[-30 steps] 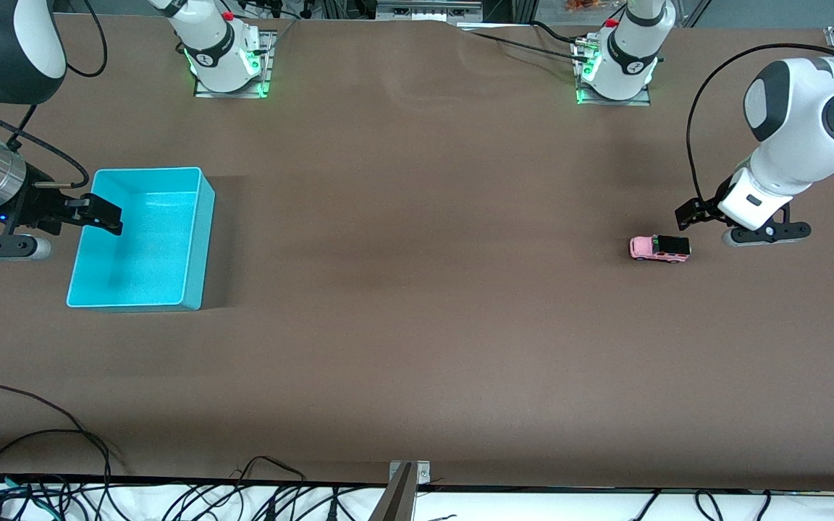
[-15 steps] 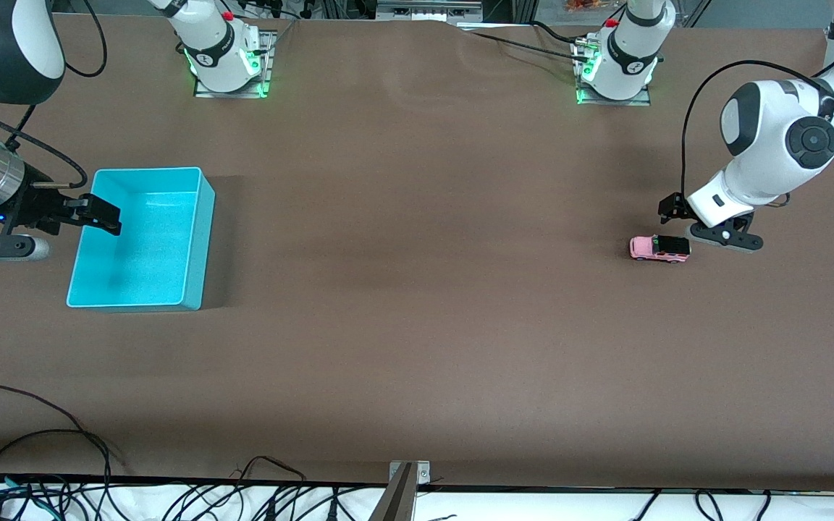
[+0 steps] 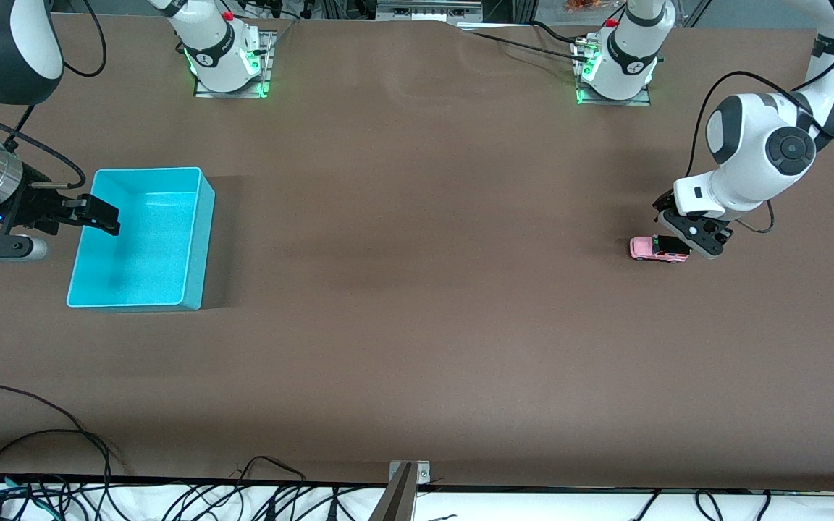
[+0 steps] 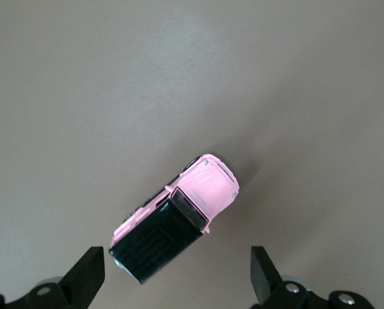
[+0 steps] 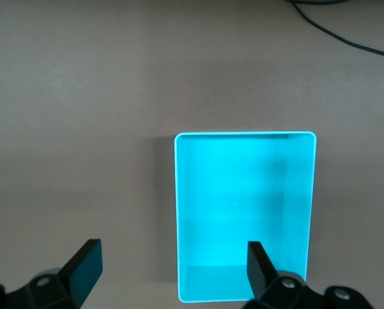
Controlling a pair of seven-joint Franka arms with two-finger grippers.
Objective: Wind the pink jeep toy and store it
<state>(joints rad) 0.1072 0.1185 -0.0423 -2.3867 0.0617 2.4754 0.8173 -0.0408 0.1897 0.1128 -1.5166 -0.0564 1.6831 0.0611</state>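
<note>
The pink jeep toy (image 3: 650, 248) stands on its wheels on the brown table, toward the left arm's end. In the left wrist view the pink jeep toy (image 4: 206, 188) shows its pink hood and black roof panel. My left gripper (image 3: 680, 234) hangs open just above the jeep's black roof end. Its fingers are still above that end, not around it, and the left gripper (image 4: 177, 278) holds nothing. My right gripper (image 3: 96, 214) waits open and empty over the edge of the cyan bin (image 3: 198, 239). In the right wrist view the right gripper (image 5: 171, 267) straddles one wall of the bin (image 5: 243, 134).
The cyan bin sits toward the right arm's end of the table, with nothing in it. Both arm bases (image 3: 225, 58) stand along the table edge farthest from the front camera. Black cables (image 3: 40, 463) and a metal bracket (image 3: 402, 492) lie at the nearest edge.
My left arm has swung in toward the jeep and lowered, bringing its open gripper over the toy's black roof end. The right arm has barely moved. The jeep has not moved.
</note>
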